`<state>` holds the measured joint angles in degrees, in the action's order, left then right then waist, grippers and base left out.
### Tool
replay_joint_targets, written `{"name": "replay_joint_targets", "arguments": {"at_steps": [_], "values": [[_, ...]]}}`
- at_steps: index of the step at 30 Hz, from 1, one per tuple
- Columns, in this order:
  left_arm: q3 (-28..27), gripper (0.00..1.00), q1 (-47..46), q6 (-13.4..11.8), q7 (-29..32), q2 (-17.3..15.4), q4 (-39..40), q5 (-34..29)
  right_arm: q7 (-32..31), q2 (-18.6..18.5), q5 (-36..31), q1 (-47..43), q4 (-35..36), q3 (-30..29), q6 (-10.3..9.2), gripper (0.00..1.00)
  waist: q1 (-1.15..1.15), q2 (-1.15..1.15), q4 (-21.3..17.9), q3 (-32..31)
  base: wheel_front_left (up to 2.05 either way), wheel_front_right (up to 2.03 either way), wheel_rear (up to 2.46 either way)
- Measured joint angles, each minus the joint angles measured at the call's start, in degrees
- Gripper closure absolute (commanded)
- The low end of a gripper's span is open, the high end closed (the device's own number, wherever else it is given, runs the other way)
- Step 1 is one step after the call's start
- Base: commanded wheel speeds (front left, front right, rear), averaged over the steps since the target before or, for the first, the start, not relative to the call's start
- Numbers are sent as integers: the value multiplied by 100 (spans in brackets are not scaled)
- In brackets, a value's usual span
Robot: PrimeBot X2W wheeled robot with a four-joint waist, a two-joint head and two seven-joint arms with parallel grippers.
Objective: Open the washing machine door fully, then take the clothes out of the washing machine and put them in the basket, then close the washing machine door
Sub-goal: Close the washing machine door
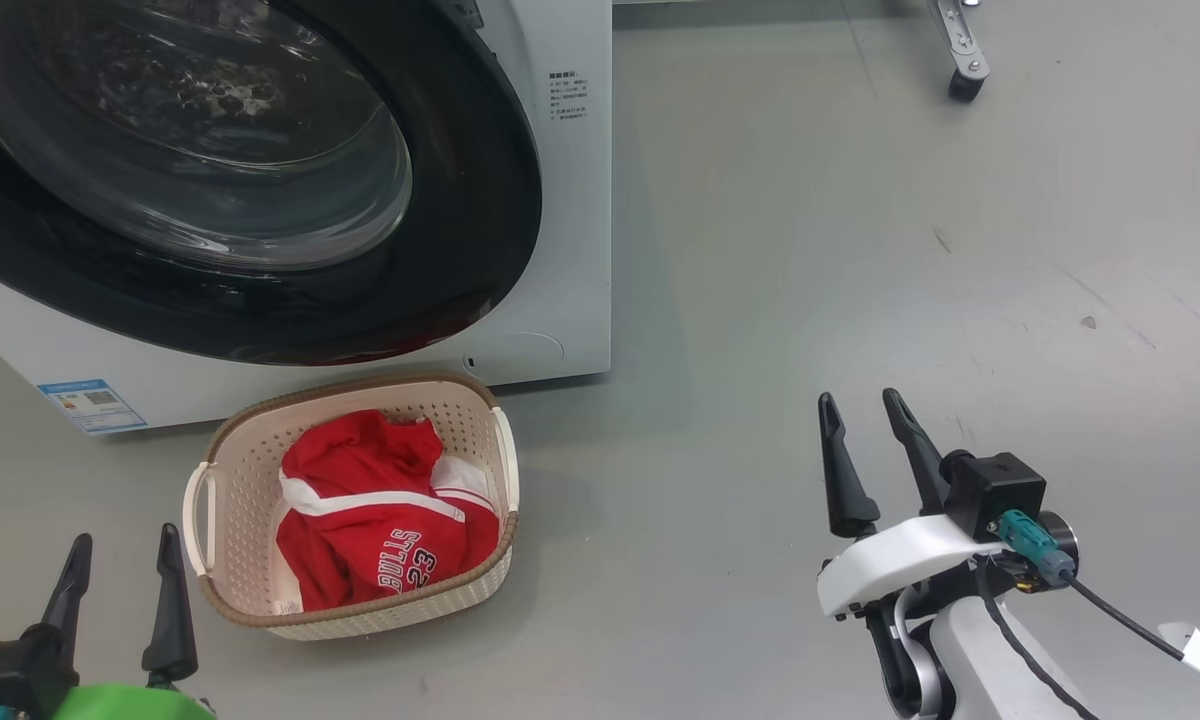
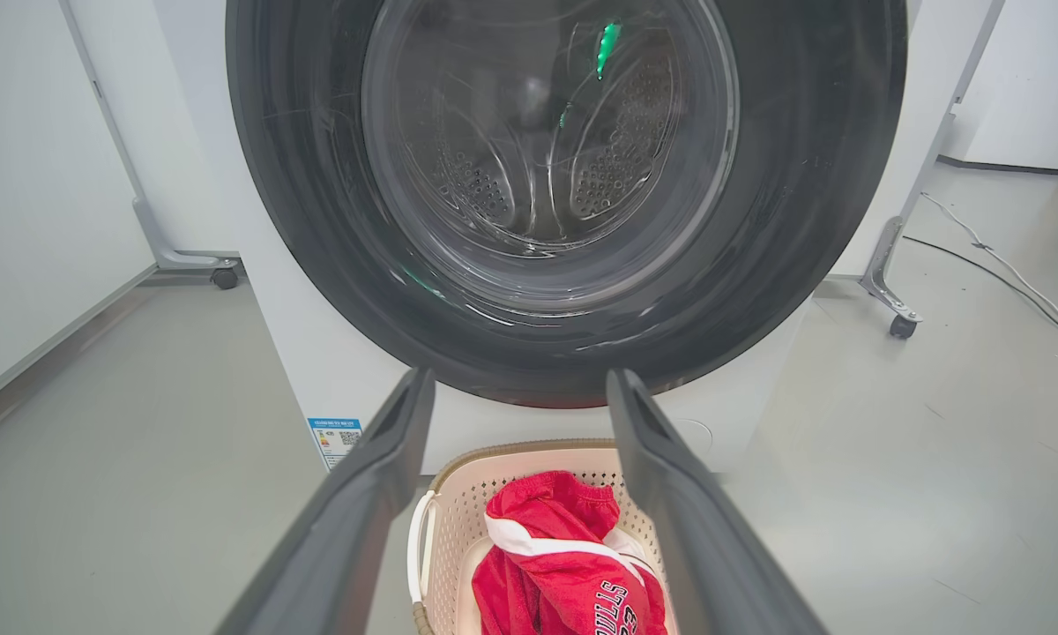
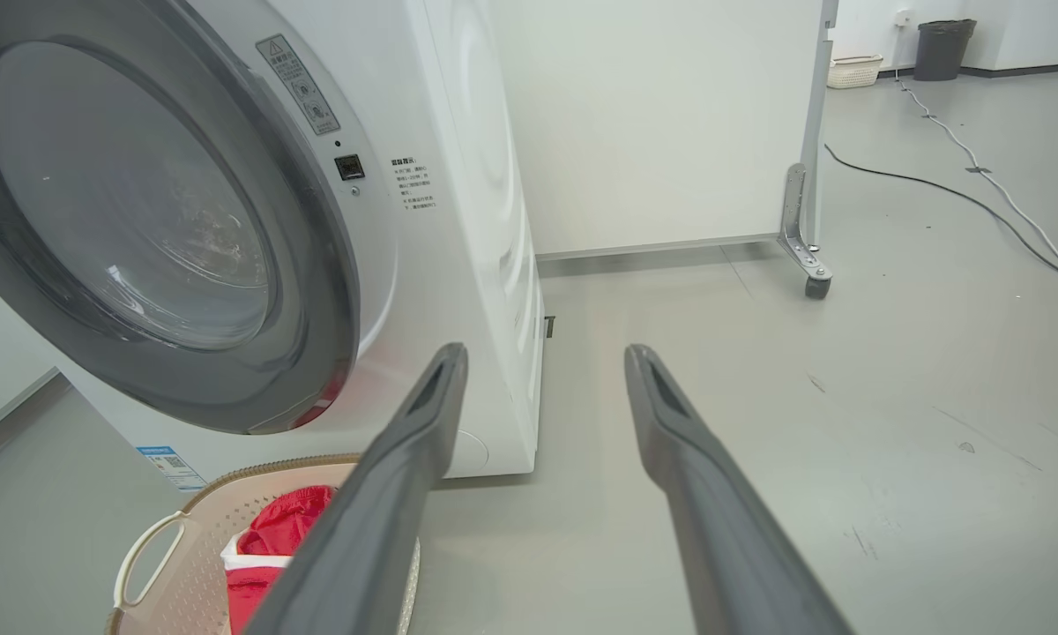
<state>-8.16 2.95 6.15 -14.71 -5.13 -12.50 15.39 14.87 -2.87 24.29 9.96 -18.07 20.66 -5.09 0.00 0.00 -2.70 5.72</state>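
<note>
Step in hand: the last one, closing the door. The unloading looks done.

- The clothes (image 1: 380, 520), a red jersey with white trim and "BULLS 23" lettering, lie bunched in the basket (image 1: 228, 480). The basket stands on the floor (image 1: 810, 250) just in front of the washing machine (image 1: 575, 250), below the door's lower edge and near the blue label (image 1: 90, 403).
- Steel drum (image 2: 538, 176), seen through the glass from the left wrist: no red inside, so it is probably empty.
- The washing machine door (image 1: 480, 200) is swung across the opening. From the right wrist its free edge seems to stand a little proud of the white front, with the small dark latch socket (image 3: 348, 166) exposed beside it. I judge it ajar or barely pushed to; I cannot tell whether it has latched.
- Left end effector (image 1: 125, 540): fingers spread, nothing between them, low at the basket's left and aimed at the door.
- Right end effector (image 1: 858, 400): fingers apart, empty, hanging over bare floor well to the right of the machine and touching nothing.

Next move, as I read it: bring an end effector to the black frame near the free edge on the latch side, and press flat and square toward the machine until the catch takes. The right arm sits on that side but has ground to cover. Keep the push off the bulging glass and clear of the basket below. If the door is already latched, nothing is left but to withdraw.
</note>
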Motion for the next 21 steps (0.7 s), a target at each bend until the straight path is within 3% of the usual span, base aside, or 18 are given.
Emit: {"name": "replay_joint_targets", "arguments": {"at_steps": [12,21], "values": [[58,0,-5,73,0,104,-29,-99,0,-43,-724,480,380,215,278,100,0,0,144,80,0,0,0],[70,0,-65,74,0,156,-86,-104,0,-71,-1104,1005,232,846,724,100,0,0,482,182,0,0,0]]}}
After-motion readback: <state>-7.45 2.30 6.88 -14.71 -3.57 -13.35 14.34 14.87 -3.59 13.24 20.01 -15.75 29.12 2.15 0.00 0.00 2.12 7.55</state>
